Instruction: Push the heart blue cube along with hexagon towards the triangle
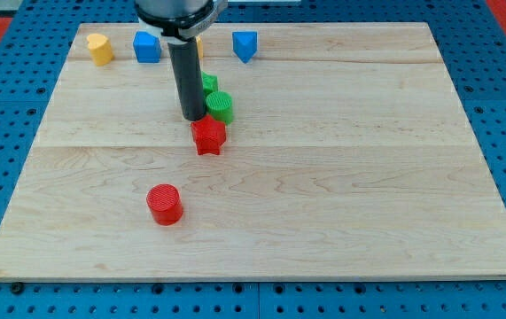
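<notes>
Nearest us sits the red cylinder; beyond it the red star touches our tip, a bare rod with no claw. Along the view's top: yellow block, blue cube, blue triangle-like block. Green blocks crowd our tip's right.

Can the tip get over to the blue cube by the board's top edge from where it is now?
Probably yes. My tip sits beside the green cylinder, just above the red star. The blue cube lies up-left, and no block shows on the board between them.
</notes>
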You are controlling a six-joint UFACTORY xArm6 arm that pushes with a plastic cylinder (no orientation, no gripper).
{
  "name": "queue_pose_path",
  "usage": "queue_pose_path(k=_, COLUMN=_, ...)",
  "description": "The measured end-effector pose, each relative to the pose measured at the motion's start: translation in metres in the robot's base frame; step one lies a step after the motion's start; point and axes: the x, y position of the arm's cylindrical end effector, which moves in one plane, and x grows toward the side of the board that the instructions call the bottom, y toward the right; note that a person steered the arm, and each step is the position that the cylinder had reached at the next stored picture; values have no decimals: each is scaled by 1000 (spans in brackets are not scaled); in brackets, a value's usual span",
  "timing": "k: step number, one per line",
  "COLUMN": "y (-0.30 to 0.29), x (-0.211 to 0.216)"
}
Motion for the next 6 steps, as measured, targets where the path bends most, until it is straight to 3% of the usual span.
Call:
queue_pose_path(k=2, y=-154, x=5)
queue_pose_path(k=3, y=-203, x=-18)
queue_pose_path(k=4, y=-213, x=-71)
queue_pose_path(k=5, y=-185, x=-117)
queue_pose_path(k=6, y=-184, x=-134)
